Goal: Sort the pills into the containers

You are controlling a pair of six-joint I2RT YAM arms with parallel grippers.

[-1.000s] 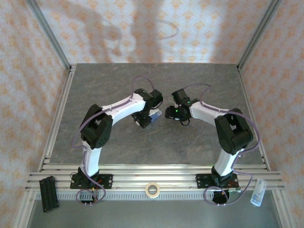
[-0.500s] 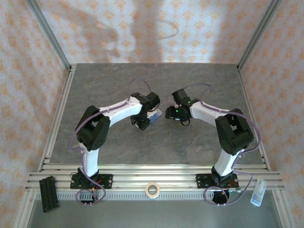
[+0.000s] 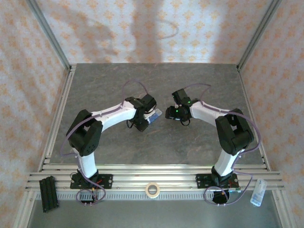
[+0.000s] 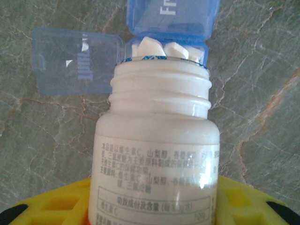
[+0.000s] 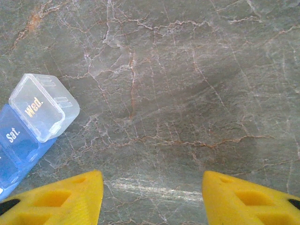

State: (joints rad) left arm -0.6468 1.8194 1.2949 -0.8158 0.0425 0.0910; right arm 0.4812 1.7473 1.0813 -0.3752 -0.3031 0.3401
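The surface [image 3: 199, 85] is a grey slab with a marbled stone look, veined in pale and rust lines, matt with a faint sheen. Aluminium rails [image 3: 152, 175] edge it, and walls [image 3: 142, 28] papered in a cream and orange repeat pattern close it in. On the rails behind the arm bases sit a roll of tape [image 3: 152, 190], a black ribbed block [image 3: 48, 193] and a small clear bottle-like item [image 3: 257, 192].

The left tool [image 3: 141, 123] is clamped on a white bottle [image 4: 157, 140]. Its yellow fingers [image 4: 56, 206] press both sides of the smooth plastic cylinder, which has a printed label and a bare threaded neck with no cap. Directly ahead of this tool, just past the bottle's mouth, lie the containers [image 4: 168, 18], boxy compartments of translucent blue plastic. One has its lid up over a heap of white pills [image 4: 164, 49], and another lid [image 4: 75, 61] lies flat open alongside.

The right tool [image 5: 152, 199] is spread wide with bare surface between its yellow fingertips. The containers sit ahead of it and off to one side, ending in a clear rounded box marked "Wed." [image 5: 42, 105]. In the overhead view the containers lie between the two tools.
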